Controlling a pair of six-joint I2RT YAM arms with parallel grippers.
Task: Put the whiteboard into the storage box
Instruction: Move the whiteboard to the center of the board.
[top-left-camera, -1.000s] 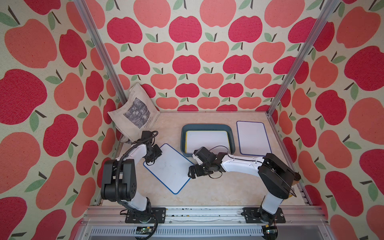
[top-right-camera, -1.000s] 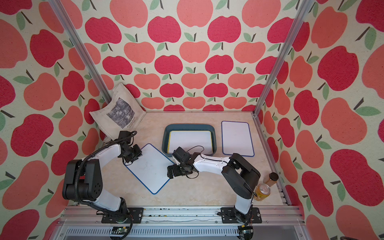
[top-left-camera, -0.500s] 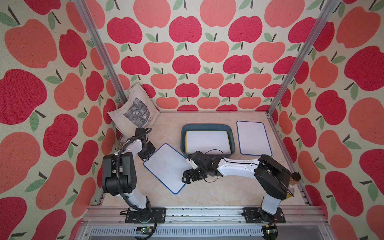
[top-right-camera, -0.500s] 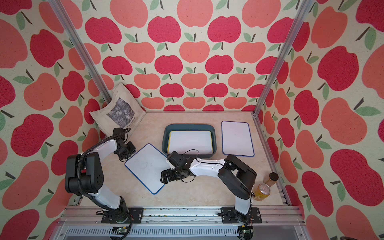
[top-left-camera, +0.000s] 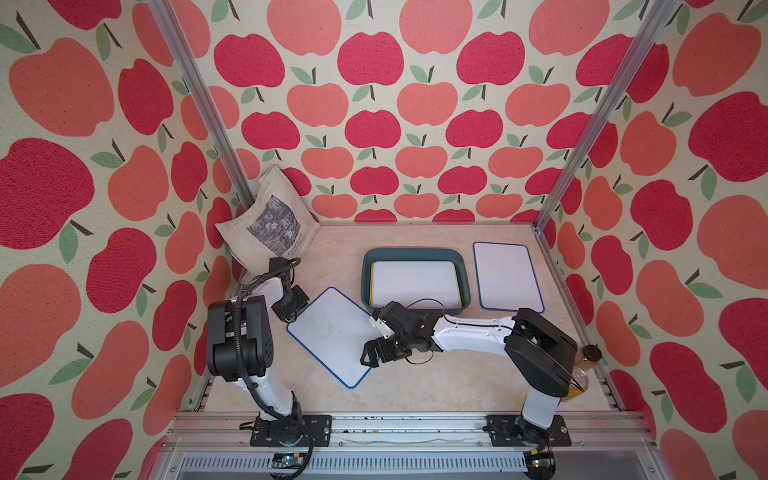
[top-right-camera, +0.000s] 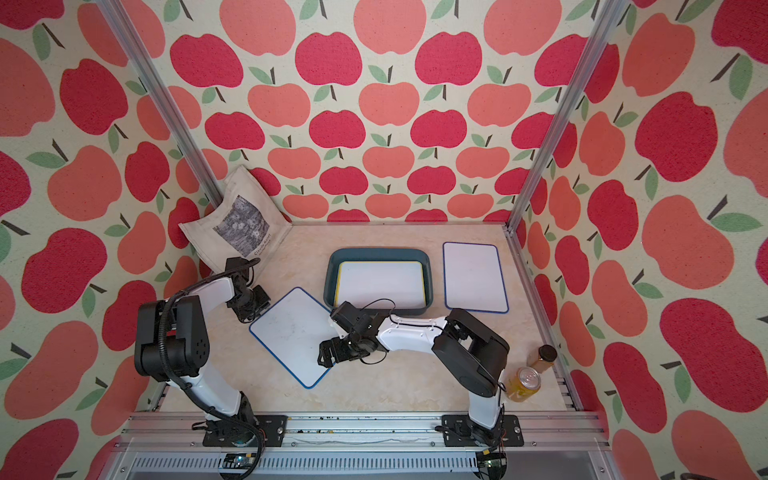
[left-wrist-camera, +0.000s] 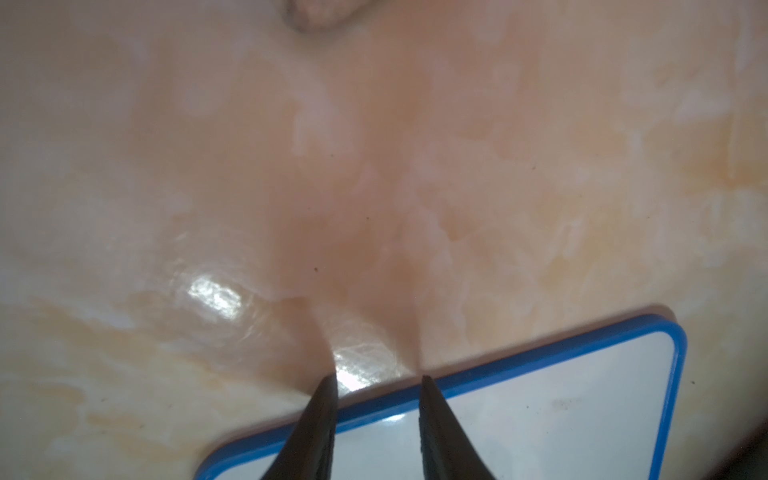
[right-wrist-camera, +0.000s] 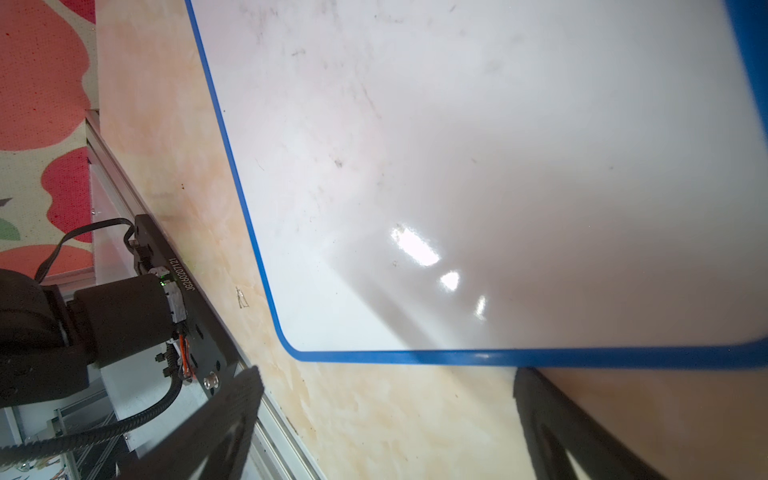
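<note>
- Since a second ago the right gripper has slid along the whiteboard toward the robot's base, and the left arm has drawn its elbow back. The whiteboard itself lies about where it did.
- Underneath is the table — a pale marbled top between apple-print walls.
- Leaning in the far left corner is the bag, beige with a dark print.
- At the middle back sits the box, dark teal, with a yellow-rimmed board lying flat inside it.
- Blue-rimmed, the whiteboard lies flat on the table, turned cornerwise. It is outside the box, just to its near left, between the two grippers.
- Just right of the box lies a spare board, also blue-rimmed and flat, square with the box.
- At the whiteboard's near-right edge, the right gripper has its jaws spread wide. One finger meets the blue rim, the other stands over bare table, and nothing is pinched.
- At the far-left edge is the left gripper, its fingers a narrow gap apart. The tips sit over the rim and hold nothing; whether they press on it I cannot tell.
- In the near right corner stand a yellow can and an amber jar, just beside each other.
</note>
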